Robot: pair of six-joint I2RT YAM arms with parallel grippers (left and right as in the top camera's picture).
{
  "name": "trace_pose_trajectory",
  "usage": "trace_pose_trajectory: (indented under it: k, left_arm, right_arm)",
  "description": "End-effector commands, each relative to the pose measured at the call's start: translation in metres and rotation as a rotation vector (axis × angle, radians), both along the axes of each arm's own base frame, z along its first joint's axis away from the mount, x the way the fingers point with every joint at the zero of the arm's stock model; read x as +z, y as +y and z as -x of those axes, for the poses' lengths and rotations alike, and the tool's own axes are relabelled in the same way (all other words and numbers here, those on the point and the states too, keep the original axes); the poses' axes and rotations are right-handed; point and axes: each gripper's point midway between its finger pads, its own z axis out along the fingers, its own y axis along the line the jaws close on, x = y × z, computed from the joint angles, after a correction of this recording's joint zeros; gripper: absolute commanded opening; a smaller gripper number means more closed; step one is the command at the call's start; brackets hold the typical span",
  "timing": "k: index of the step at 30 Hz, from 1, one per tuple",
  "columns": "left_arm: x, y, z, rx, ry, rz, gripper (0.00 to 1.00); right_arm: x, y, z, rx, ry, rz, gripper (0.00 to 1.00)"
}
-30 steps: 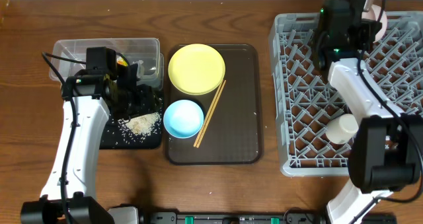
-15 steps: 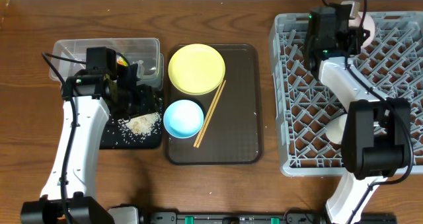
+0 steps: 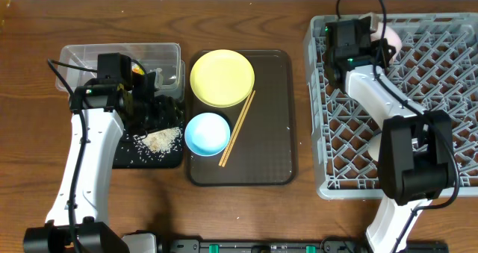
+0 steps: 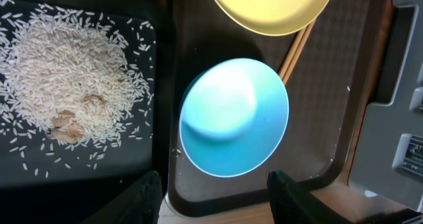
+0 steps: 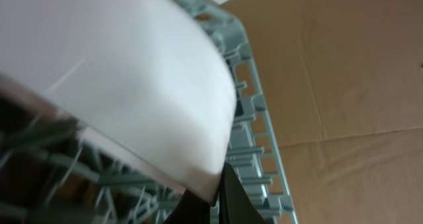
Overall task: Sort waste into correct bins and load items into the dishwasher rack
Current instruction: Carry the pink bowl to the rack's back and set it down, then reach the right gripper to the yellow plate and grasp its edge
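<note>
"Seeing the white bowl [image 5: 119, 78] from your end?"

"I am. It's smooth and plain white, up at the far left corner of the dishwasher rack [image 3: 448, 96], with its rim pinched in the right gripper [image 5: 215, 201]."

"How much of it shows?"

"Little. My wrist view is nearly all blurred bowl wall, and from overhead only a pale sliver peeks past the arm. I can't tell whether it touches the pegs."

"And the left gripper [image 4: 215, 191]?"

"About half open, holding nothing, hanging above the light blue bowl [image 4: 234, 118] on the brown tray [image 4: 330, 118], beside the rice [image 4: 63, 78] in the black tray [image 4: 99, 191]. Only its fingertips show, at the frame's bottom edge."
</note>
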Motion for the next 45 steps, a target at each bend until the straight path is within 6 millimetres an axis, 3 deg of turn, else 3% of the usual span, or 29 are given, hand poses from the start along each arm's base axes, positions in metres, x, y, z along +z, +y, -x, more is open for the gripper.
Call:
trace_pose_trajectory:
  k: [1, 4, 7, 10, 15, 19, 23, 27, 30, 35, 38, 45]
  left_arm:
    - [0.005, 0.001, -0.002, -0.001, -0.016, -0.007, 0.55]
    - [0.005, 0.001, -0.002, -0.002, -0.016, -0.007, 0.55]
    - [0.005, 0.001, -0.002, -0.002, -0.016, -0.007, 0.55]
    - [0.005, 0.001, -0.002, -0.002, -0.016, -0.008, 0.55]
    - [0.005, 0.001, -0.002, -0.002, -0.013, -0.007, 0.55]
    - [0.005, 0.001, -0.001, -0.002, -0.012, -0.007, 0.55]
    - [0.005, 0.001, -0.001, -0.002, -0.012, -0.007, 0.56]
    - [0.005, 0.001, -0.001, -0.002, -0.012, -0.007, 0.56]
    - [0.005, 0.001, -0.001, -0.002, -0.012, -0.008, 0.56]
    - [0.005, 0.001, -0.001, -0.002, -0.012, -0.007, 0.56]
    - [0.005, 0.001, -0.001, -0.002, -0.012, -0.008, 0.56]
    - [0.005, 0.001, -0.002, -0.002, -0.012, -0.007, 0.56]
  right_arm:
    - [-0.02, 0.017, 0.002, 0.028, 0.015, -0.062, 0.01]
    - [-0.019, 0.022, 0.008, 0.024, 0.012, -0.078, 0.04]
    - [-0.019, 0.033, 0.011, 0.066, 0.044, -0.139, 0.16]
    - [-0.018, 0.047, 0.015, 0.123, 0.055, -0.274, 0.39]
    - [0.002, 0.081, 0.023, 0.26, 0.055, -0.514, 0.55]
    - [0.032, 0.118, 0.03, 0.418, 0.025, -0.717, 0.64]
    - [0.058, 0.181, 0.045, 0.641, 0.039, -1.027, 0.63]
    - [0.062, 0.225, 0.059, 0.699, 0.071, -1.258, 0.64]
    - [0.055, 0.249, 0.061, 0.698, 0.089, -1.335, 0.69]
    - [0.029, 0.287, 0.056, 0.745, 0.135, -1.343, 0.69]
    - [0.002, 0.309, 0.049, 0.735, 0.154, -1.342, 0.67]
    - [-0.07, 0.32, 0.026, 0.504, 0.093, -1.38, 0.61]
